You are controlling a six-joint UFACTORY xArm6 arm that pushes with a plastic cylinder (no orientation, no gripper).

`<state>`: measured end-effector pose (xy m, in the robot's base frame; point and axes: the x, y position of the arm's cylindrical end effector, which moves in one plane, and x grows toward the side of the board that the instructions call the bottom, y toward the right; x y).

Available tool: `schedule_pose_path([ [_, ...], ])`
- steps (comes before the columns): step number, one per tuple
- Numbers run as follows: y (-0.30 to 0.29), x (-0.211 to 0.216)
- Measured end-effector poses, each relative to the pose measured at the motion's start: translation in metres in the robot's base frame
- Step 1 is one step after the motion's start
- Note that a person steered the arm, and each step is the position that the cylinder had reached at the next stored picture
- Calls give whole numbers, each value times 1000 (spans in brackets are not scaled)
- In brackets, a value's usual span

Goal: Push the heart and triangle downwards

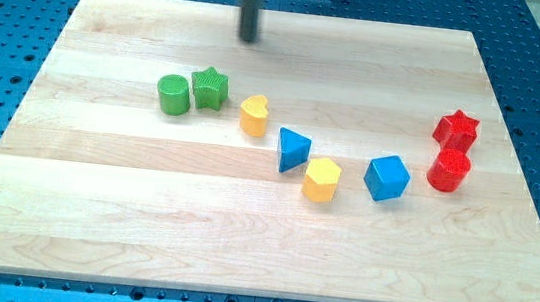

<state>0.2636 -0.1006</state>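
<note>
Hovering beyond the heart, risking a scatter.
My tip (250, 39), a bare rod grasping nothing, is sitting beyond the yellow heart (254, 115) and blue triangle (292, 150); sweeping back towards them risks nudging the green star (210, 88) just left of it.

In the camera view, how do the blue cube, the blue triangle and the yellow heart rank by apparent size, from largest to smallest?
1. Blue cube, largest.
2. Blue triangle and yellow heart: they look about alike, and the triangle lies lower in the view, perhaps nearer the camera, so I do not rank them.
</note>
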Motion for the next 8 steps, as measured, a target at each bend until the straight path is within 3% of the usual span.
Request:
schedule_pose_path([
  [1,-112,51],
  [2,-98,40],
  [4,78,78],
  [5,62,116],
  [6,89,119],
  [8,89,154],
])
